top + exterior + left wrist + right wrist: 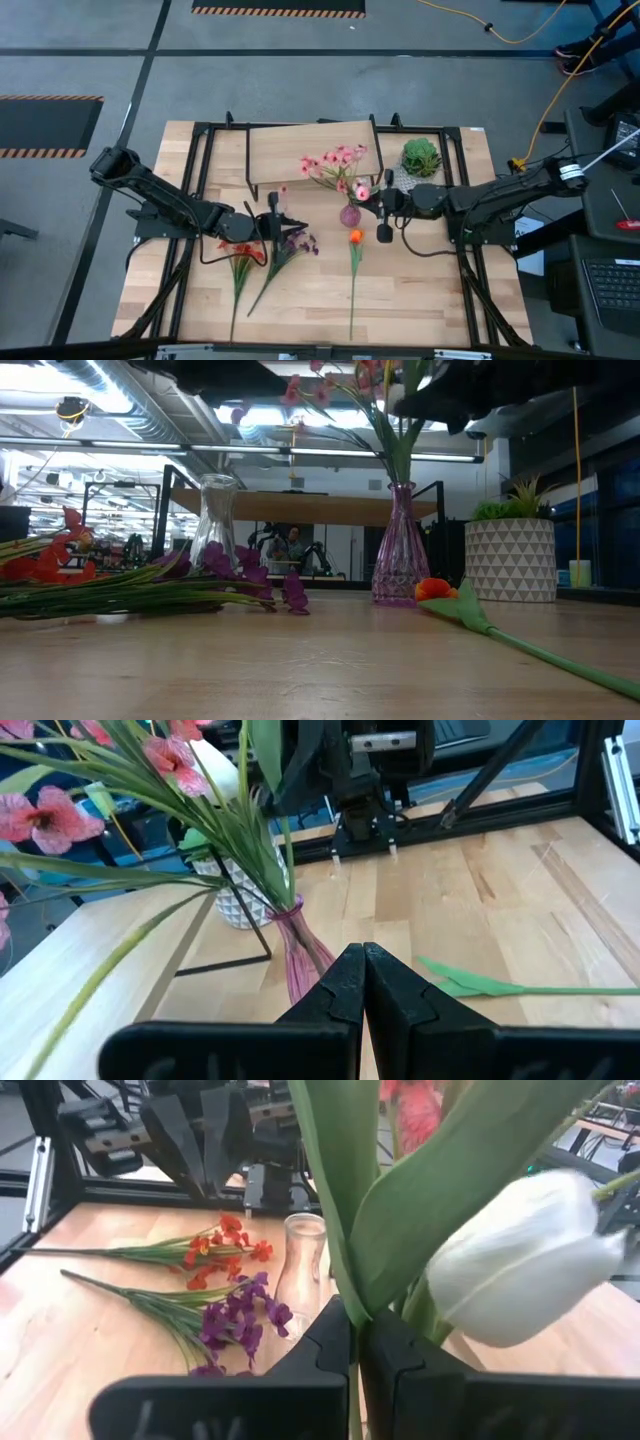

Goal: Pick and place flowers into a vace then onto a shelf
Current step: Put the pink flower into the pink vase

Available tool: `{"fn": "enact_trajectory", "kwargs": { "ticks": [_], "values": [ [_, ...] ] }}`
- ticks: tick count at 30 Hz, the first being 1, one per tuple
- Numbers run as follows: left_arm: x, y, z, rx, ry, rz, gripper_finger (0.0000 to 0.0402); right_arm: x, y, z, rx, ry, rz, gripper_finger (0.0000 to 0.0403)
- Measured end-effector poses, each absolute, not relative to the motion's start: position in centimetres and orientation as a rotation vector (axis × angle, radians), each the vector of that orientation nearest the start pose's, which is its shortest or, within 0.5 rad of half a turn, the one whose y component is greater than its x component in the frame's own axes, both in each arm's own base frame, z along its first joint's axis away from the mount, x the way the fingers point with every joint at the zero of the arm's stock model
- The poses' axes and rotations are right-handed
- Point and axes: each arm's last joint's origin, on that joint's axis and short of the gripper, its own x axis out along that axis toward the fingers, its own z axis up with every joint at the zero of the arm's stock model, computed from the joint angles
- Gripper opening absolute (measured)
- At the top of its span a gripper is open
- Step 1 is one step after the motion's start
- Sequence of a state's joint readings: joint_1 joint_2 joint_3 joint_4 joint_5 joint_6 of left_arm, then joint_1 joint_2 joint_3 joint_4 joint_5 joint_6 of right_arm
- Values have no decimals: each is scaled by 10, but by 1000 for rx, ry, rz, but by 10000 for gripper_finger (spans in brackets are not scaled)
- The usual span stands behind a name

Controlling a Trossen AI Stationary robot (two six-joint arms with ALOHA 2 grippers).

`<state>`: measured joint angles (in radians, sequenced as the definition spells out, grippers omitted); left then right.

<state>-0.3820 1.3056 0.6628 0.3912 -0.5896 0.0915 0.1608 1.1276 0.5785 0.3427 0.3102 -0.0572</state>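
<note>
The purple glass vase (pixel 350 214) (pixel 400 550) stands on the table with pink flowers (pixel 335 162) in it. My right gripper (pixel 368 198) (pixel 352 1325) is beside and above that vase, shut on a white tulip (pixel 525 1260). My left gripper (pixel 290 221) (pixel 362 955) is shut and empty near the clear vase (pixel 279 212) (pixel 215 510), which stands empty. Red flowers (pixel 241 255), purple flowers (pixel 297 241) and an orange tulip (pixel 355 237) lie flat on the table. The shelf (pixel 310 150) stands at the far side. My right gripper pinches the white tulip's green stem (pixel 354 1380) between its two fingers, below the broad leaves and the blossom. The fingers lie across the stem, coming level from the table's right. The tulip stands roughly upright and is lifted; I cannot tell whether its lower end is in the purple vase.
A round green plant in a white patterned pot (pixel 421 160) (pixel 512 555) stands right of the shelf. A black metal frame (pixel 200 130) runs around the table. Bare wood lies near the front edge, right of the orange tulip's stem (pixel 352 300).
</note>
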Motion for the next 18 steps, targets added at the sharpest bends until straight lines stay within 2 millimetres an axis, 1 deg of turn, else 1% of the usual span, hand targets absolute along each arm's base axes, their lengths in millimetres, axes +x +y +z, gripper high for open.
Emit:
{"fn": "enact_trajectory", "kwargs": {
  "ticks": [11,18],
  "values": [
    [258,-86,237,208,232,196,4,247,31,232,-125,266,-141,4],
    [258,-86,237,208,231,196,4,247,31,231,-153,271,-139,9]
  ]
}}
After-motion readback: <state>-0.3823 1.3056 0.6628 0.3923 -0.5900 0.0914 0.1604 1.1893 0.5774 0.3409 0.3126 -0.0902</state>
